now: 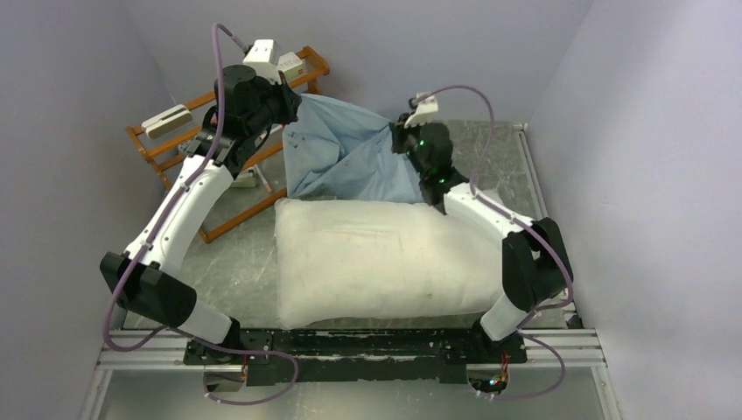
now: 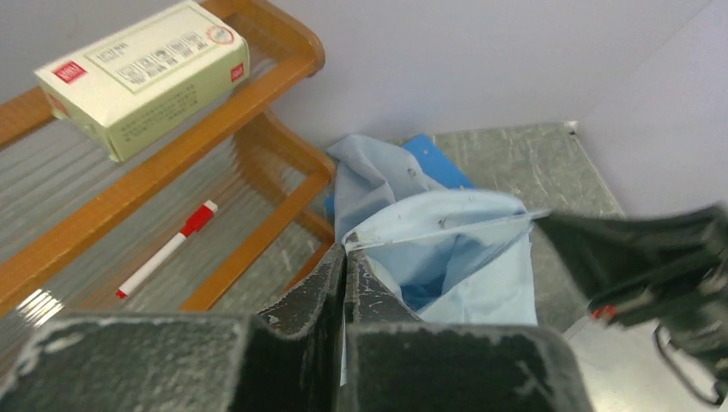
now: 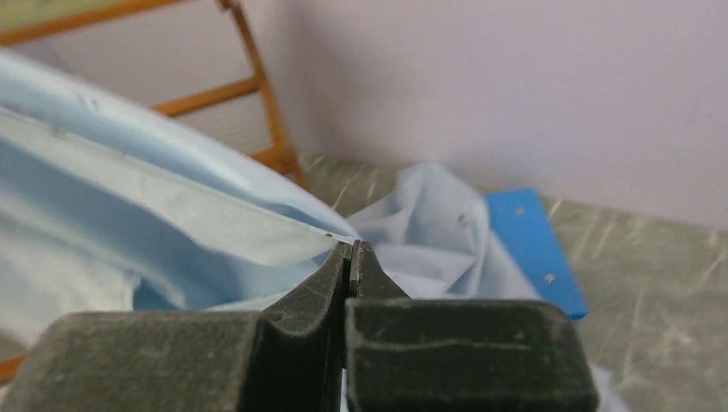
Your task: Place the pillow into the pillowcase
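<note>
On the grey table [image 1: 236,262] the pillow [image 1: 376,262] lies at the near side, and behind it the left gripper [image 1: 293,107] and right gripper [image 1: 395,136], each pinching the pillowcase [image 1: 341,157] rim, hold it up; next, I think, its mouth must go over the pillow's far edge.

Wooden rack [image 1: 317,63] crowds far left; pillow [image 1: 376,258] fills centre.

White pillow [image 1: 385,258]; pillowcase [image 1: 341,157] apparently aloft behind.
</note>
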Action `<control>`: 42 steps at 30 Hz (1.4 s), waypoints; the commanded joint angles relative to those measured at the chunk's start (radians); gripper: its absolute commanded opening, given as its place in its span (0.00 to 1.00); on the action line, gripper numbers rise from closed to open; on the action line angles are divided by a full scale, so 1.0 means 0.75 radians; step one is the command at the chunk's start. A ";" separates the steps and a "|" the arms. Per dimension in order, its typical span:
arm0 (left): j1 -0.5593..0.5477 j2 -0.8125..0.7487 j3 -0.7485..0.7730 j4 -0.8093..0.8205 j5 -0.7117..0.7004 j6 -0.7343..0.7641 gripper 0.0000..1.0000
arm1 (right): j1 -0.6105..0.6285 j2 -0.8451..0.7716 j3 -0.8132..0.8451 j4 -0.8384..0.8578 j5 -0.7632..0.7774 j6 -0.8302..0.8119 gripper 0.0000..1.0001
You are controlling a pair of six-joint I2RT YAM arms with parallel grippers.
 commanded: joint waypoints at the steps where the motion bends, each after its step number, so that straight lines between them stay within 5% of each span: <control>1: 0.032 0.041 0.030 0.074 -0.006 0.002 0.05 | -0.157 0.080 0.203 -0.180 -0.211 -0.090 0.00; 8: 0.036 0.108 0.089 0.083 -0.004 0.014 0.05 | -0.366 0.241 0.633 -0.315 -0.171 -0.126 0.00; 14: 0.035 0.026 -0.258 0.182 0.132 0.011 0.05 | -0.397 0.207 0.444 -0.468 -0.318 -0.093 0.00; 18: 0.036 0.005 -0.375 0.208 0.205 0.004 0.05 | -0.377 0.106 0.313 -0.730 -0.533 -0.073 0.41; 27: 0.035 0.047 -0.358 0.193 0.288 -0.030 0.05 | -0.258 -0.169 0.299 -0.966 -0.806 -0.125 0.92; 33: 0.035 0.035 -0.367 0.213 0.321 -0.047 0.05 | 0.036 -0.299 0.188 -1.014 -0.846 -0.488 1.00; 42: 0.037 0.006 -0.378 0.193 0.285 -0.034 0.05 | 0.255 -0.211 0.179 -1.114 -0.897 -0.650 1.00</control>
